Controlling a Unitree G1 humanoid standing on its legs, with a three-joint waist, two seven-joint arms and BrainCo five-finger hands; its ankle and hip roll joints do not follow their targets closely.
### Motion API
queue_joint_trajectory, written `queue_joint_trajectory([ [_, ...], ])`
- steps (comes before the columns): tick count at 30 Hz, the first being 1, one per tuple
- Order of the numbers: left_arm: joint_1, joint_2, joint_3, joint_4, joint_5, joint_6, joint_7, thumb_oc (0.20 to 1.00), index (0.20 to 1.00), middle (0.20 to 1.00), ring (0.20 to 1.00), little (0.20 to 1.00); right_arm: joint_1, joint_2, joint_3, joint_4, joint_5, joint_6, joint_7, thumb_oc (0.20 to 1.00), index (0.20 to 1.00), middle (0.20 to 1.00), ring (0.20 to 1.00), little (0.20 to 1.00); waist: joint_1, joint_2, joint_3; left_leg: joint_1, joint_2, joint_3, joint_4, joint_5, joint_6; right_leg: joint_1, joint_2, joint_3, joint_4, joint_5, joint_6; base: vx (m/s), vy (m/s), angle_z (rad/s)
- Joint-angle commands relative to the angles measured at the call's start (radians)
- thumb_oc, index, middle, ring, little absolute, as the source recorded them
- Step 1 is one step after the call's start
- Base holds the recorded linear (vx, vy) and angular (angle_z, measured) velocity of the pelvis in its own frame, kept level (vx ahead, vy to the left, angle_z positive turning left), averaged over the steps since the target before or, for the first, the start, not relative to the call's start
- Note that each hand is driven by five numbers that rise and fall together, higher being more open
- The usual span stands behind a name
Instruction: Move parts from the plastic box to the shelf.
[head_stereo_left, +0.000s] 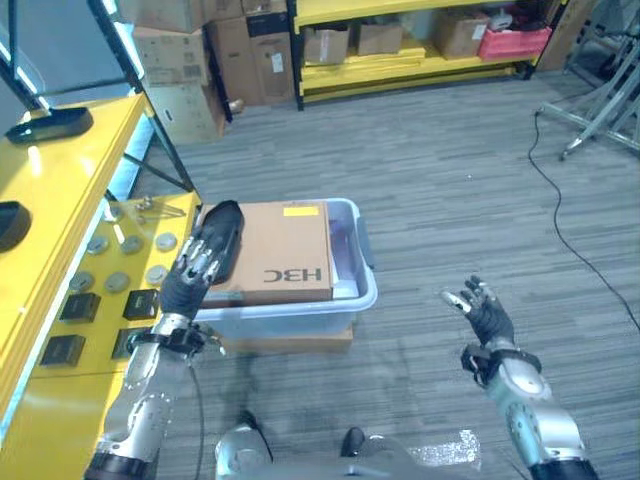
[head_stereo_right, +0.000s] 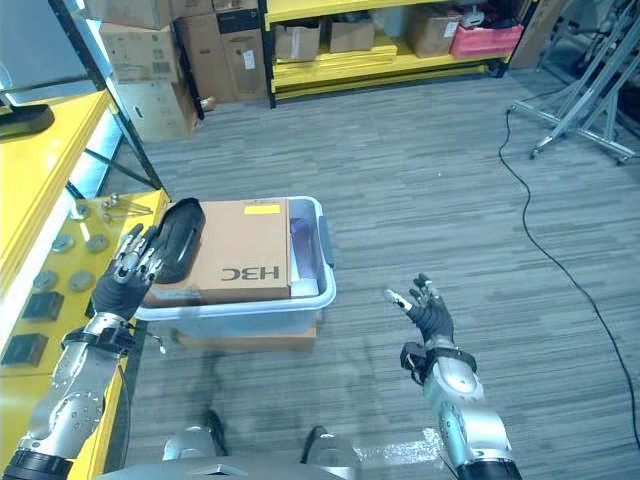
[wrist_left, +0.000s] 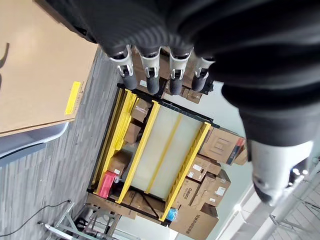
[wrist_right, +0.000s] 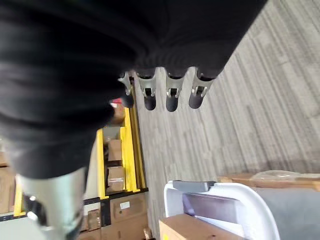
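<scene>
A pale translucent plastic box (head_stereo_left: 300, 318) stands on the floor in front of me. It holds a flat cardboard box (head_stereo_left: 285, 250) and, along its left side, a black oval part (head_stereo_left: 224, 238). My left hand (head_stereo_left: 190, 275) hovers at the box's left front corner, fingers (wrist_left: 150, 75) straight and open, tips over the near end of the black part. My right hand (head_stereo_left: 487, 314) is raised over bare floor right of the box, open, holding nothing. The yellow shelf (head_stereo_left: 70, 190) runs along my left.
The shelf's lower level carries round metal discs (head_stereo_left: 120, 262) and black square parts (head_stereo_left: 80, 305). Another black part (head_stereo_left: 48, 124) lies on its top. A flat carton (head_stereo_left: 290, 342) sits under the plastic box. Yellow racks with cartons (head_stereo_left: 400, 50) and a metal stand (head_stereo_left: 600, 110) stand farther off.
</scene>
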Motion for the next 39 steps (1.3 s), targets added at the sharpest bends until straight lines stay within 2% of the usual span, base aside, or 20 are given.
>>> queue_joint_trajectory([
  [1, 0.011, 0.034, 0.090, -0.093, -0.024, -0.023, -0.031, 1.000, 1.000, 1.000, 1.000, 1.000, -0.009, -0.023, -0.031, -0.116, 0.030, -0.043, 0.025, 1.000, 1.000, 1.000, 1.000, 1.000, 0.040, -0.029, 0.017, 0.028, -0.049, -0.042, 0.057, -0.016, 0.037, 0.021, -0.109, -0.034, 0.011, -0.030, 0.124, 0.11, 0.152, -0.32],
  [2, 0.020, 0.034, 0.102, -0.109, -0.018, -0.004, -0.038, 1.000, 1.000, 1.000, 1.000, 1.000, 0.003, -0.016, -0.038, -0.116, 0.036, -0.045, 0.028, 1.000, 1.000, 1.000, 1.000, 1.000, 0.043, -0.031, 0.016, 0.033, -0.061, -0.039, 0.048, -0.035, 0.043, 0.016, -0.115, -0.039, 0.018, -0.031, 0.130, 0.14, 0.179, -0.29],
  [3, 0.041, 0.039, 0.123, -0.130, 0.011, 0.022, -0.060, 1.000, 1.000, 1.000, 1.000, 1.000, 0.014, 0.001, -0.040, -0.113, -0.001, -0.057, 0.032, 1.000, 1.000, 1.000, 1.000, 1.000, 0.056, -0.032, 0.017, 0.046, -0.095, -0.041, 0.013, -0.076, 0.064, 0.009, -0.126, -0.042, 0.021, -0.024, 0.143, 0.12, 0.153, -0.03],
  [5, 0.052, 0.040, 0.132, -0.137, -0.002, 0.034, -0.068, 1.000, 1.000, 1.000, 1.000, 1.000, 0.013, 0.009, -0.038, -0.116, 0.000, -0.055, 0.022, 1.000, 1.000, 1.000, 1.000, 1.000, 0.062, -0.032, 0.016, 0.054, -0.113, -0.044, -0.011, -0.091, 0.075, 0.005, -0.130, -0.038, 0.017, -0.016, 0.152, 0.08, 0.115, 0.16],
  [8, 0.060, 0.044, 0.143, -0.145, -0.007, 0.043, -0.071, 1.000, 1.000, 1.000, 1.000, 1.000, 0.015, 0.019, -0.037, -0.122, -0.001, -0.047, 0.013, 1.000, 1.000, 1.000, 1.000, 1.000, 0.067, -0.030, 0.014, 0.062, -0.127, -0.039, -0.041, -0.091, 0.083, 0.001, -0.133, -0.039, 0.005, -0.006, 0.162, 0.04, 0.073, 0.11],
  [11, 0.075, 0.048, 0.152, -0.173, 0.014, 0.037, -0.082, 1.000, 1.000, 1.000, 1.000, 1.000, 0.005, 0.022, -0.039, -0.115, -0.032, -0.055, 0.030, 1.000, 1.000, 1.000, 1.000, 1.000, 0.094, -0.024, 0.017, 0.063, -0.141, -0.043, -0.085, -0.081, 0.090, 0.005, -0.134, -0.053, -0.032, 0.014, 0.176, 0.04, 0.133, 0.05],
  [12, 0.067, 0.055, 0.135, -0.181, 0.024, 0.024, -0.081, 1.000, 1.000, 1.000, 1.000, 1.000, -0.055, 0.002, -0.027, -0.104, -0.054, -0.085, -0.004, 1.000, 1.000, 1.000, 1.000, 1.000, 0.121, -0.020, 0.025, 0.038, -0.138, -0.057, -0.072, -0.079, 0.089, 0.006, -0.138, -0.068, -0.038, 0.018, 0.176, 0.02, 0.143, 0.02],
  [16, 0.041, 0.064, 0.106, -0.189, 0.018, 0.013, -0.079, 1.000, 1.000, 1.000, 1.000, 1.000, -0.196, -0.030, -0.003, -0.058, -0.086, -0.093, -0.091, 1.000, 1.000, 1.000, 1.000, 1.000, 0.167, -0.006, 0.042, -0.004, -0.136, -0.084, -0.046, -0.078, 0.086, 0.003, -0.149, -0.091, -0.028, 0.016, 0.173, -0.03, 0.103, 0.18],
  [17, 0.017, 0.075, 0.083, -0.188, 0.015, -0.007, -0.085, 1.000, 1.000, 1.000, 1.000, 1.000, -0.307, -0.053, 0.014, 0.002, -0.114, -0.102, -0.154, 1.000, 1.000, 1.000, 1.000, 1.000, 0.203, 0.006, 0.061, -0.039, -0.139, -0.112, -0.029, -0.078, 0.087, -0.007, -0.160, -0.109, -0.016, 0.012, 0.171, -0.09, 0.115, 0.22],
  [18, 0.011, 0.076, 0.080, -0.186, 0.012, -0.010, -0.087, 1.000, 1.000, 1.000, 1.000, 1.000, -0.330, -0.059, 0.017, 0.019, -0.117, -0.107, -0.165, 1.000, 1.000, 1.000, 1.000, 1.000, 0.209, 0.009, 0.066, -0.047, -0.140, -0.118, -0.025, -0.078, 0.087, -0.009, -0.162, -0.112, -0.014, 0.011, 0.171, -0.15, 0.130, 0.28],
  [22, -0.060, 0.101, 0.031, -0.172, -0.027, -0.035, -0.111, 1.000, 1.000, 1.000, 1.000, 1.000, -0.595, -0.101, 0.051, 0.219, -0.113, -0.078, -0.353, 1.000, 1.000, 1.000, 1.000, 1.000, 0.287, 0.039, 0.122, -0.133, -0.167, -0.196, 0.008, -0.077, 0.092, -0.044, -0.187, -0.150, 0.022, -0.001, 0.166, -0.14, 0.101, 0.35],
  [25, -0.092, 0.112, -0.001, -0.162, -0.024, -0.052, -0.117, 1.000, 1.000, 1.000, 1.000, 1.000, -0.700, -0.119, 0.048, 0.345, -0.091, -0.089, -0.444, 1.000, 1.000, 1.000, 1.000, 1.000, 0.329, 0.055, 0.150, -0.177, -0.191, -0.238, 0.017, -0.076, 0.100, -0.065, -0.200, -0.168, 0.040, -0.007, 0.165, -0.12, 0.065, 0.49],
  [29, -0.122, 0.115, -0.048, -0.143, -0.032, -0.082, -0.141, 1.000, 1.000, 1.000, 1.000, 1.000, -0.821, -0.129, 0.072, 0.473, -0.100, -0.099, -0.517, 1.000, 1.000, 1.000, 1.000, 1.000, 0.376, 0.073, 0.188, -0.227, -0.226, -0.291, 0.028, -0.076, 0.113, -0.093, -0.210, -0.185, 0.060, -0.014, 0.161, -0.11, 0.058, 0.35],
  [32, -0.126, 0.117, -0.068, -0.132, -0.028, -0.108, -0.155, 1.000, 1.000, 1.000, 1.000, 1.000, -0.857, -0.138, 0.085, 0.518, -0.087, -0.092, -0.520, 1.000, 1.000, 1.000, 1.000, 1.000, 0.394, 0.079, 0.208, -0.249, -0.242, -0.312, 0.036, -0.074, 0.119, -0.102, -0.215, -0.192, 0.069, -0.015, 0.159, -0.06, 0.060, 0.35],
  [39, -0.129, 0.129, -0.090, -0.125, -0.041, -0.121, -0.175, 1.000, 1.000, 1.000, 1.000, 1.000, -0.897, -0.143, 0.120, 0.607, -0.066, -0.080, -0.528, 1.000, 1.000, 1.000, 1.000, 1.000, 0.427, 0.080, 0.221, -0.257, -0.267, -0.340, 0.015, -0.060, 0.127, -0.094, -0.215, -0.208, 0.055, -0.013, 0.169, -0.02, 0.036, 0.23],
])
